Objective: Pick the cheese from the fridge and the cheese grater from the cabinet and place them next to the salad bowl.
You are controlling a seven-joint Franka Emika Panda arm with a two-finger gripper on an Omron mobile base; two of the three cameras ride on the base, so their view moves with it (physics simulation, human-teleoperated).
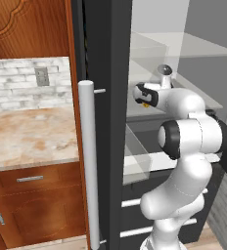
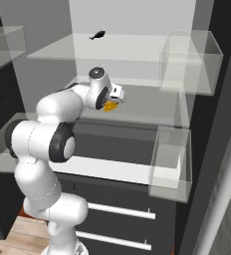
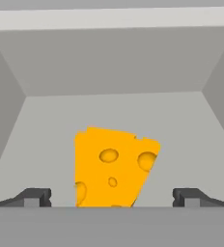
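Inside the open fridge (image 2: 137,64), on a translucent middle shelf, the cheese (image 3: 113,166) sat in front of the gripper (image 3: 112,197), whose jaws stood wide apart with nothing between them yet. In the hand view the orange wedge rose from 6 o'clock toward the centre, one dark fingertip at about 8 o'clock and the other at about 4 o'clock, both well clear of the wedge's sides. From the right base view a sliver of the cheese showed just beyond the hand, toward 4 o'clock of the wrist.

The wedge sat slightly nearer the 8 o'clock finger, so a closing squeeze would likely meet that side first and might nudge or spin the cheese. Its sides tapered, which could let it squirt out under pressure. If the hand closed too early, only the near edge would be pinched and the cheese might drop when lifted. The shelf above left limited headroom; a steep lift might knock the wrist against it.
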